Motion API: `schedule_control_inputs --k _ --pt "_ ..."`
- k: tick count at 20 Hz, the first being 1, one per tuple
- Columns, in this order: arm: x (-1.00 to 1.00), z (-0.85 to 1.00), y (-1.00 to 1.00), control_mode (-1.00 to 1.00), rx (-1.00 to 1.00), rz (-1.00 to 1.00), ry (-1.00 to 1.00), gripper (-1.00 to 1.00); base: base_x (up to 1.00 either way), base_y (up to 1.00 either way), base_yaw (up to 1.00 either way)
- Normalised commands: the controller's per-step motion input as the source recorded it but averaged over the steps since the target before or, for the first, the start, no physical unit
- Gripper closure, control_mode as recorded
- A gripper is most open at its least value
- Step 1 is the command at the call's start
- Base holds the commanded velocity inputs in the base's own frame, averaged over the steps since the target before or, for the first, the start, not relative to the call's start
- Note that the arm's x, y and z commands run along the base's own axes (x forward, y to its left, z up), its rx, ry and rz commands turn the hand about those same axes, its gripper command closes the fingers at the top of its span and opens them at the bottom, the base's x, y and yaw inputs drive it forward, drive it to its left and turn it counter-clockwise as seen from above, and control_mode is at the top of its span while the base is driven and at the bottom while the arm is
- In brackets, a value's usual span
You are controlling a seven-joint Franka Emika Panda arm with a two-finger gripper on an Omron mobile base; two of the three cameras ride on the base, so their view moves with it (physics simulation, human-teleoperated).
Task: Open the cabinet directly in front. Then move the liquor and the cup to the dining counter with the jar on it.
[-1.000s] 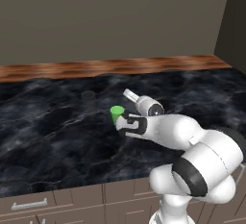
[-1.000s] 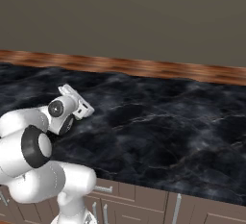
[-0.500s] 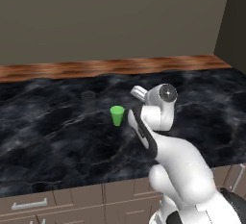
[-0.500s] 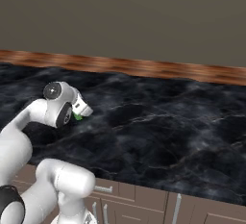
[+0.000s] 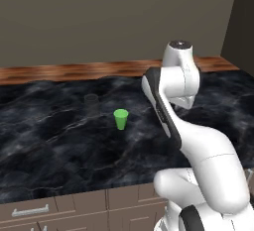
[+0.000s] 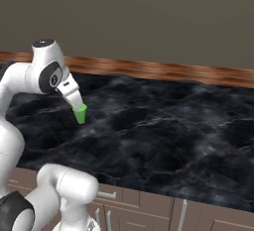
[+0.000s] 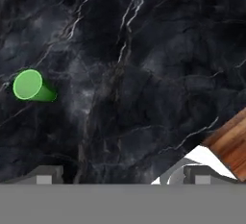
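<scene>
Your claw (image 7: pixel 122 177): jaws spread wide, nothing between them, raised above surface (image 5: pixel 59 145), well clear of cup. Green cup (image 5: pixel 120 119) upright on black marble, mid-surface, between wooden strip (image 5: pixel 74 71) at far edge and near edge. You see faint clear jar (image 5: pixel 91 99) just beyond cup.

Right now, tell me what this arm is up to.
The green cup stands upright on the black marble dining counter, apart from the arm. The gripper is open and empty, looking down at the slab from above, with the cup off to one side in the hand view. A faint clear jar stands beyond the cup.
</scene>
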Motion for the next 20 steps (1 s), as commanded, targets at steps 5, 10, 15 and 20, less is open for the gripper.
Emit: schedule_control_inputs --k 5,10,15,20 --pt "-1.00 -0.78 0.07 -1.00 -0.08 0.10 0.00 -1.00 0.00 0.00 0.00" --pt "-1.00 -0.14 0.04 -1.00 -0.03 0.13 -0.47 -1.00 0.00 0.00 0.00" --pt "-1.00 0.64 -0.01 -1.00 -0.06 0.03 -0.95 -1.00 0.00 0.00 0.00" --pt "-0.57 1.00 0.03 -1.00 0.00 0.00 -0.46 -1.00 0.00 0.00 0.00"
